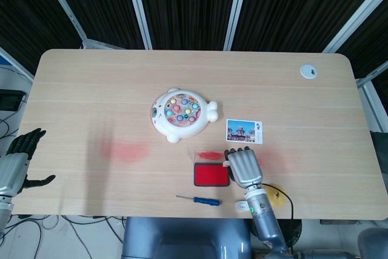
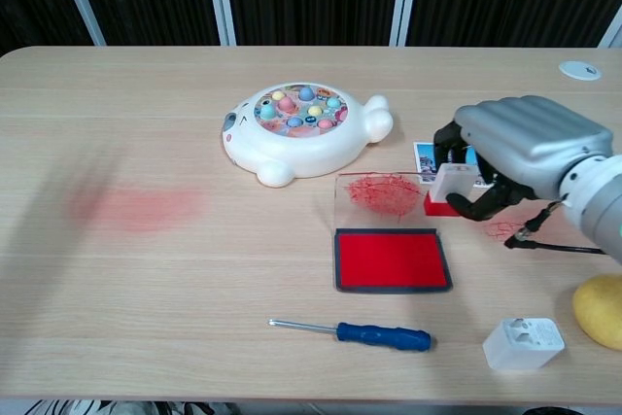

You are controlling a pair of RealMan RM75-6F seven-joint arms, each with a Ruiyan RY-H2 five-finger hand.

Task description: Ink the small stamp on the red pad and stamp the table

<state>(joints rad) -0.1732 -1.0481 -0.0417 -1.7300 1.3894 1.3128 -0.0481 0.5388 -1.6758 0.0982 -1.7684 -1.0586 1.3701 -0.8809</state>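
Fingers (image 2: 457, 146) of right hand (image 2: 520, 151) pinch small stamp (image 2: 449, 188), red face down, above bare table (image 2: 146, 114) at 3 o'clock of red pad (image 2: 392, 259). Inking looks done; pressing onto wood remains. Left hand (image 1: 17, 161) idle, spread, empty, off table's 9 o'clock edge.

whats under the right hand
The right hand holds the small stamp above the table, beside the red pad. It is just in front of the postcard.

One stamp (image 2: 449, 189), one red pad (image 2: 392, 259), one fishing toy (image 2: 303, 130), one screwdriver (image 2: 355, 331), one postcard (image 1: 244, 131), one charger (image 2: 523, 342).
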